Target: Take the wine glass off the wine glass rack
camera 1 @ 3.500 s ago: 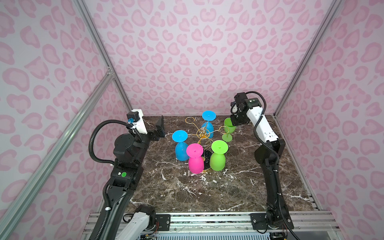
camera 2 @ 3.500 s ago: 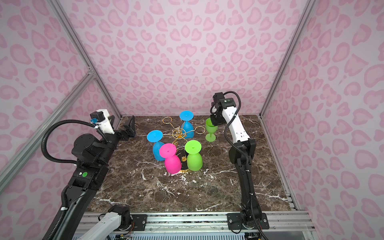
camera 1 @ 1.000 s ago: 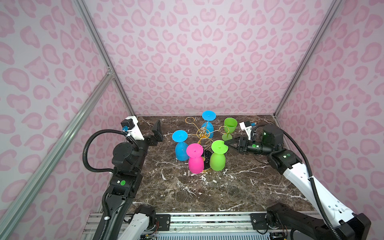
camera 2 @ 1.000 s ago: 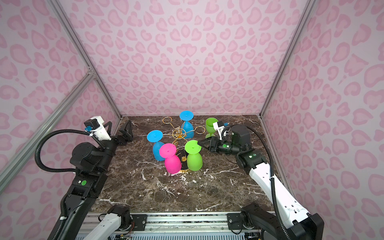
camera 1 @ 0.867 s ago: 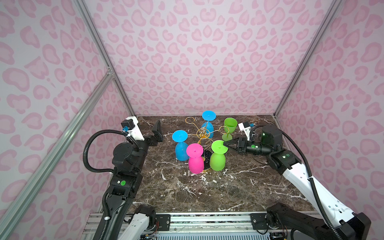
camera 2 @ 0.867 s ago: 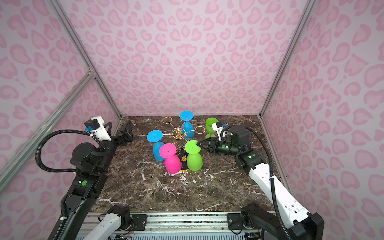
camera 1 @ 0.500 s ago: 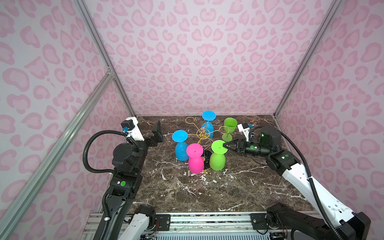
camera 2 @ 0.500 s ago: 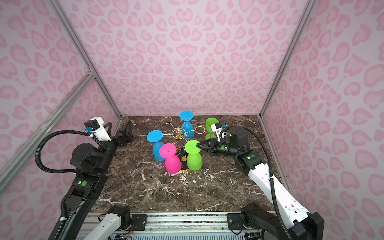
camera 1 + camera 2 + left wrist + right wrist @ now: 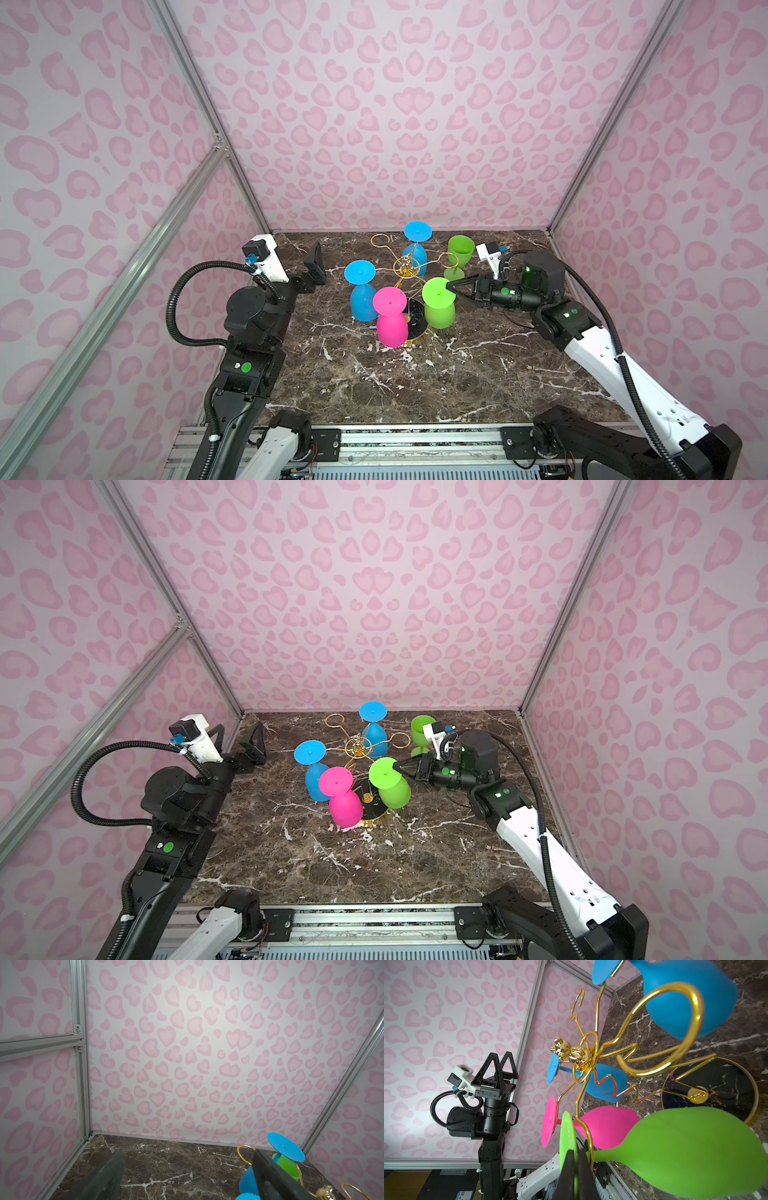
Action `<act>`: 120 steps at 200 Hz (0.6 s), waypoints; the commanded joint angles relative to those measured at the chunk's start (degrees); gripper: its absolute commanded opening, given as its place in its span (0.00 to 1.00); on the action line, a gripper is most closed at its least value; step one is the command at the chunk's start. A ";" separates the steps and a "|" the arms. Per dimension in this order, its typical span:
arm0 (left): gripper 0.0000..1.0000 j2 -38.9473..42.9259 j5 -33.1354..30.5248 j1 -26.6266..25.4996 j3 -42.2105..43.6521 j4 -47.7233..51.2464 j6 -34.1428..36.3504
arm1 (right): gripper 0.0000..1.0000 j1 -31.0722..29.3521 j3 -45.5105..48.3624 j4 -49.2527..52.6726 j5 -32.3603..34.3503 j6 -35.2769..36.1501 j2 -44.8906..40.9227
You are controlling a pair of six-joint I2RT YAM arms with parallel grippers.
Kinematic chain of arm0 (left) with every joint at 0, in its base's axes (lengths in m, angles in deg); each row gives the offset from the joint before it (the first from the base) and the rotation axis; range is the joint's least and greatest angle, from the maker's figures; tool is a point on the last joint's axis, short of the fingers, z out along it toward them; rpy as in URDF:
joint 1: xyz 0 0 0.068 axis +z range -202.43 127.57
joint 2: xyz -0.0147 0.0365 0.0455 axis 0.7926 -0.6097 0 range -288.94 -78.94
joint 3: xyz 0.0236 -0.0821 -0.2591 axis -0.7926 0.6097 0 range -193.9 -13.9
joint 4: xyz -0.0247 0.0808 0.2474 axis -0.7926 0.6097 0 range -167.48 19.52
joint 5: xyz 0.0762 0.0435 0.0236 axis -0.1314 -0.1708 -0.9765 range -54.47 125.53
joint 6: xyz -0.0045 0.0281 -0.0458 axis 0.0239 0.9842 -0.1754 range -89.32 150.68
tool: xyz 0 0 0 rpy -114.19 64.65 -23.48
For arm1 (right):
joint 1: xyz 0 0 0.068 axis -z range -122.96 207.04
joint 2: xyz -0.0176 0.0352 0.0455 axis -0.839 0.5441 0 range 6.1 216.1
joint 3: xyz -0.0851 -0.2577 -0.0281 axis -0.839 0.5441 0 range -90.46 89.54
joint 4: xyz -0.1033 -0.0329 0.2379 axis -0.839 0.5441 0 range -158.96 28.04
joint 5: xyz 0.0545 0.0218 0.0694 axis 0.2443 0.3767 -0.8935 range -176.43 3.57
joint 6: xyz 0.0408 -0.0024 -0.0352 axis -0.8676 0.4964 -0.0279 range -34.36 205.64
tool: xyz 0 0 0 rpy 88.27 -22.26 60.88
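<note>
The green wine glass (image 9: 438, 308) hangs bowl-down from a looped arm of the wine glass rack (image 9: 407, 266), on the near side of the rack's central post, toward the right arm. The right wrist view shows its stem inside the gold wire loop, so it is not yet off. The right gripper (image 9: 576, 1159) reaches in level from the side away from the post, its jaws pinched together on the edge of the glass's foot disc. The grasp looks made. What remains is probably drawing the stem out through the loop's opening and setting the glass down. An upright green glass (image 9: 460, 253) already stands on the table beside the rack. The left gripper (image 9: 237, 738) is spread wide and empty, well apart across the post.
</note>
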 commanded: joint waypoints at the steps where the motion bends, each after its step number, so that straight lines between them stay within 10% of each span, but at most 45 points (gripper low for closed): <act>1: 0.97 0.21 0.26 0.05 0.28 -1.75 0.26 | 0.00 -0.10 -0.61 -2.00 0.17 -0.88 0.36; 120: 0.97 0.65 0.25 0.05 0.57 -1.88 0.16 | 0.00 -0.17 -1.61 -7.47 -0.20 -6.23 1.63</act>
